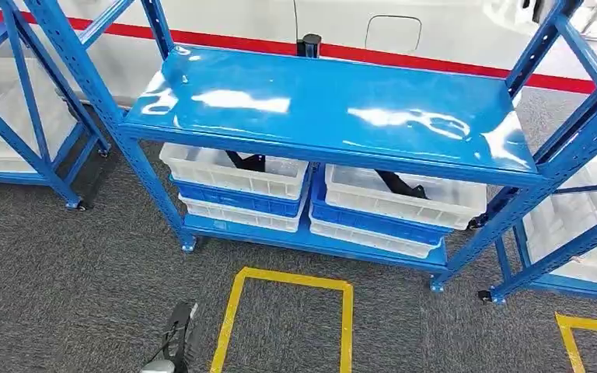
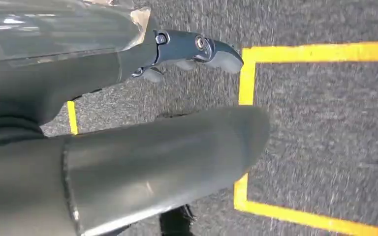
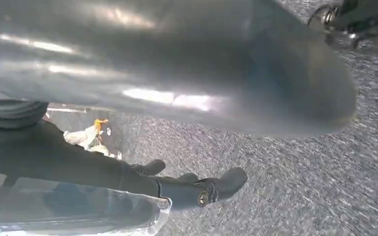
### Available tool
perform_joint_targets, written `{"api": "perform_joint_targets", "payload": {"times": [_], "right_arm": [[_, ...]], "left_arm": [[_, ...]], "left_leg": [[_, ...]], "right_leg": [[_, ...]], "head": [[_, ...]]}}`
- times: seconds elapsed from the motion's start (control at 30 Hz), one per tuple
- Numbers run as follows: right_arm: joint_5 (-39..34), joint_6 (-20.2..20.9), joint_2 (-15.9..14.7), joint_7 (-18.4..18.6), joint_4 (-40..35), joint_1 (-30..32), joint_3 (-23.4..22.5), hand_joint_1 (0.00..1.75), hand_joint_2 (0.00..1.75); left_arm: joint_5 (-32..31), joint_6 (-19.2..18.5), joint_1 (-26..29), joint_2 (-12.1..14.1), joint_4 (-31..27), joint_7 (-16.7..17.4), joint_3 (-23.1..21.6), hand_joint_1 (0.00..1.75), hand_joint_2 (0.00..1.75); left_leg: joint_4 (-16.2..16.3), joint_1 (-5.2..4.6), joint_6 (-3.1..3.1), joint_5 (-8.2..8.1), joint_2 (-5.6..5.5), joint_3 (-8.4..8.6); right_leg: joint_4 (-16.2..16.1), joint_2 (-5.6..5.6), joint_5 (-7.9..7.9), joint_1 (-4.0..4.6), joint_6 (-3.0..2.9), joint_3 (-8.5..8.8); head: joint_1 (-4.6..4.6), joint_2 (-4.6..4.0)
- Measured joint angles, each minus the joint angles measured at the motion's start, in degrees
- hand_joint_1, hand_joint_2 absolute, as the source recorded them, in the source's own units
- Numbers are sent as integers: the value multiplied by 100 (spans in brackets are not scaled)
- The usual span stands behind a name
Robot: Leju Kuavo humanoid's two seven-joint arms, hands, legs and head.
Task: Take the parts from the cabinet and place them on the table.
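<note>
Both hands, left (image 2: 187,51) and right (image 3: 197,189), hang empty with fingers loosely apart; next comes reaching a black part (image 1: 395,183) in the white bins (image 1: 404,203).

You face a blue rack (image 1: 334,109), its glossy top shelf bare. On the low shelf sit two stacks of white and blue bins (image 1: 237,186), side by side; a black part (image 1: 247,161) lies in the left top bin, another black part (image 1: 400,185) in the right. A yellow floor square (image 1: 288,318) marks grey carpet (image 1: 70,272). Your left hand (image 1: 175,342) hangs low, beside the square.
</note>
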Motion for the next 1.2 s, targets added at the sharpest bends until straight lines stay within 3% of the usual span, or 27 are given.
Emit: {"api": "perform_joint_targets", "payload": {"times": [0.03, 0.13, 0.17, 0.23, 0.3, 0.33, 0.37, 0.4, 0.47, 0.5, 0.53, 0.57, 0.63, 0.67, 0.7, 0.73, 0.77, 0.9, 1.03, 1.1, 1.2], "right_arm": [[0, 2, -2, 0, 0, 16, 0, 0, 0], [0, 0, -15, 0, 0, 22, 0, 0, 0], [0, 2, -13, 0, 2, 26, 0, 0, 0], [0, 0, -13, 0, 4, 6, 0, 0, 0], [0, 0, -13, 0, 4, 15, 0, 0, 0], [0, 0, -9, 0, 4, 16, 0, 0, 0], [0, 0, -7, 0, 4, 20, 0, 0, 0], [0, 0, -7, 0, 4, 17, 0, 0, 0], [22, 0, -11, 0, 4, 5, 0, 0, 0], [28, 0, -13, 0, 4, 0, 0, 0, 0], [33, 2, -13, 0, 4, 0, 0, 0, 0], [37, 2, -13, 6, 4, 0, 0, 0, 0], [37, 2, -4, 22, 4, 6, 0, 0, 0], [37, 2, 4, 22, 4, 4, 0, 0, 0], [37, 2, 7, 22, 4, -7, 0, 0, 0], [37, 0, 4, 22, 4, -22, 0, 0, 0], [37, 0, -13, 22, 4, -21, 0, 0, 0], [24, 0, -7, 22, 4, -23, 0, 0, 0], [-2, -11, -17, 9, 4, -22, 0, 0, 0], [-17, -11, -13, -9, 4, -20, 0, 0, 0], [-35, -13, -13, -18, 4, -21, -2, 0, 0]], "left_arm": [[0, 0, 4, 0, 4, 0, -7, 0, 0], [2, 0, 4, -7, 7, 0, -22, 0, 0], [2, 0, 3, 0, 7, 0, -22, 0, 0], [2, 0, -3, 4, 7, 0, -24, 0, 0], [9, 0, -4, 0, 7, 0, -28, 0, 0], [9, 0, -6, 0, 7, 0, -31, 0, 0], [9, 0, -10, 4, 7, 0, -31, 0, 0], [9, 2, -15, 2, 7, 0, -33, 0, 0], [26, 37, 4, 7, 13, 0, -35, 0, 0], [44, 53, 13, 11, 17, 0, -35, 0, 0], [52, 61, 19, 15, 22, 0, -35, 0, 0], [52, 79, 18, 18, 24, 0, -37, 0, 0], [48, 148, 15, 28, 24, -22, -52, 0, 0], [48, 184, 14, 39, 24, -33, -57, 0, 0], [48, 207, 7, 44, 24, -44, -65, 0, 0], [46, 230, 8, 42, 24, -61, -77, 0, 0], [46, 238, 17, 33, 24, -81, -92, 0, 0], [42, 245, 17, 33, 24, -101, -138, 0, 0], [44, 243, 16, 33, 24, -109, -173, 0, 0], [44, 240, 16, 37, 24, -127, -210, 0, 0], [44, 225, 16, 42, 24, -131, -227, 0, 0]], "left_leg": [[0, 5, -9, -28, -15, 35], [4, 20, -76, -144, -26, 190], [16, -27, -123, -196, -23, 179], [15, -48, -171, -257, -24, 190], [-13, -18, -229, -293, -21, 229], [41, 1, -257, -381, -19, 240], [247, 4, -291, -472, -19, 158], [620, 9, -314, -649, -22, -40], [1599, 25, -351, -1025, -21, -629], [1822, 30, -359, -1028, -21, -810], [1814, 30, -351, -886, -21, -906], [1549, 30, -334, -621, -20, -852], [547, 28, -272, 26, -20, -459], [200, 24, -227, 142, -23, -324], [162, -9, -230, 101, -19, -296], [163, -19, -228, 100, -23, -259], [142, -8, -260, 132, -24, -264], [147, -76, -218, 110, -42, -262], [148, -82, -176, 92, -41, -259], [174, -110, -115, 60, -40, -260], [185, -129, -73, 44, -40, -258]], "right_leg": [[-138, 0, 127, -12, 60, 12], [-1635, -38, 857, -56, 243, 649], [-1879, -73, 924, -54, 198, 758], [-1892, -37, 882, -29, 20, 807], [-1894, -35, 842, -4, -64, 820], [-1910, -30, 843, -80, -117, 859], [-1909, -24, 816, -69, -157, 890], [-1907, -29, 794, -71, -191, 916], [-1905, -30, 753, -54, -247, 954], [-1905, -25, 740, -51, -260, 969], [-1904, -15, 711, -49, -258, 998], [-1904, -2, 686, -49, -252, 1038], [-1906, 13, 618, -49, -212, 1139], [-1913, 21, 597, -47, -189, 1144], [-1896, 30, 562, 29, -140, 1149], [-1902, 30, 557, 13, -128, 1145], [-1877, 28, 520, 58, -164, 1119], [-1927, 8, 531, 21, -142, 1180], [-1974, 8, 543, 17, -117, 1204], [-2005, 9, 549, -15, -20, 1221], [-2007, 9, 545, -34, 12, 1229]], "head": [[-4, 0], [13, 0], [35, 0], [9, 0], [7, 0], [4, 0], [-22, 0], [-39, 0], [-39, 0], [-37, 0], [-37, 0], [-39, 0], [-42, 0], [-37, 0], [-37, 0], [-35, 0], [-37, 0], [-33, 0], [-33, 0], [-35, 0], [-35, 0]]}}
